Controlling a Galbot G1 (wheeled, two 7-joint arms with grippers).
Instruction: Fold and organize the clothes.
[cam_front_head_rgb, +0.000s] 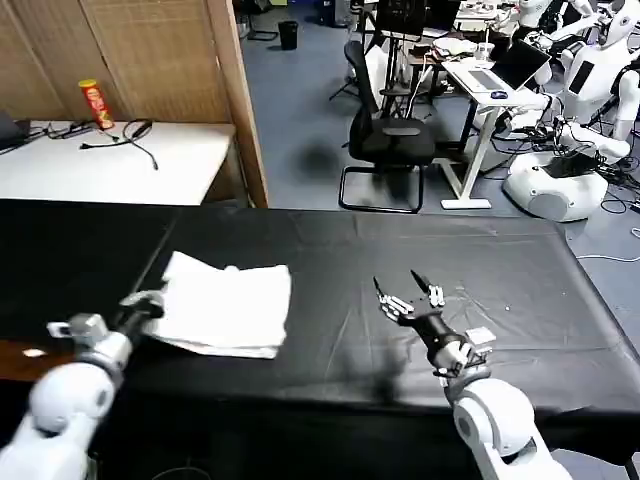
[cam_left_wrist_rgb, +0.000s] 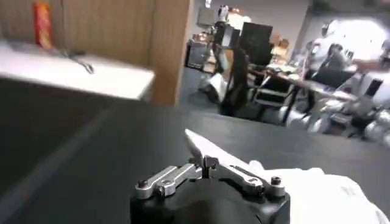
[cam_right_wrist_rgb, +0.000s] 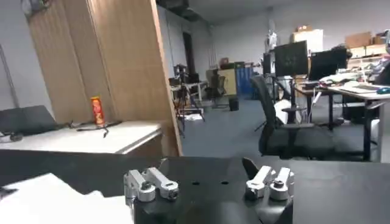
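Folded T-shirt on black tabletop; office chair seemingly behind.

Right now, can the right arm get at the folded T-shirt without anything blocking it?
Probably yes. The right claw hovers open over bare black table, apart from the folded T-shirt. Nothing lies between them. The left claw sits at the shirt's left edge, so approach from the right side.

White rounded arms, black-and-silver claws

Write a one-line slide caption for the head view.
Left gripper at the folded white T-shirt's edge; right gripper open above black table.
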